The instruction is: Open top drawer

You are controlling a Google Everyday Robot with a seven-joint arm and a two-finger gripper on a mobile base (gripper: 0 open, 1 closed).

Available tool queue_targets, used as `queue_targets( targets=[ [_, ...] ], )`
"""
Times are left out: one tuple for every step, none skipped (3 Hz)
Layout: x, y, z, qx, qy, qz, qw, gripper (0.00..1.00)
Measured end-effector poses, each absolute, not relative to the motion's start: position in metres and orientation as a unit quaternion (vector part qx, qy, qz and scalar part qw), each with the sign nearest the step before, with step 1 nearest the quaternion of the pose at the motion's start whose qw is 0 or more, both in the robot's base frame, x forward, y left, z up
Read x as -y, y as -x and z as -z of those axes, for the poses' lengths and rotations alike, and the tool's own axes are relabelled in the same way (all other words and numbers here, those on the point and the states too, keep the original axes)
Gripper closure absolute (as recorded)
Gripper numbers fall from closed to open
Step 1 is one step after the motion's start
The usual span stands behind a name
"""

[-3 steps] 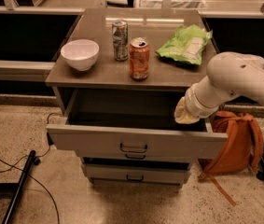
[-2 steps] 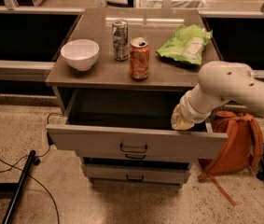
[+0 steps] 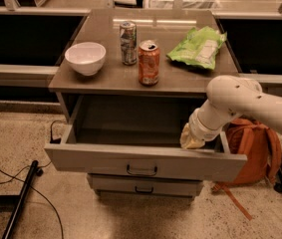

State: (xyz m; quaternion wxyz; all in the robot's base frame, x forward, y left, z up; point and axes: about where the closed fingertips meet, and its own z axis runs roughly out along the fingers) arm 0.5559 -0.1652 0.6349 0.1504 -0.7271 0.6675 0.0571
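The top drawer (image 3: 95, 162) is a wide grey drawer pulled well out from under the table, its plain grey inside showing. Its small dark loop handle (image 3: 141, 171) sits at the centre of the front. My white arm comes in from the right and bends down into the drawer's right end. My gripper (image 3: 191, 139) is at the end of the arm, just behind the drawer's front panel near its right side, well right of the handle.
On the table top (image 3: 105, 81) stand a white bowl (image 3: 85, 58), a silver can (image 3: 128, 43), an orange can (image 3: 148, 62) and a green chip bag (image 3: 199, 46). A narrower drawer front (image 3: 144, 185) lies below. An orange backpack (image 3: 252, 151) leans at the right. Cables (image 3: 11, 176) lie on the floor at the left.
My arm and gripper have moved down at the drawer's right end. The drawer stands further out than it did.
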Motion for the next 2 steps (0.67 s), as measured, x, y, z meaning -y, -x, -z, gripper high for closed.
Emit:
queue_targets(
  targets=[
    [0.1656, -0.5258, -0.6234, -0.666, 0.729, -0.098, 0.124, 1.00],
    [0.1657, -0.5243, -0.6225, -0.666, 0.729, -0.102, 0.121, 1.00]
  ],
)
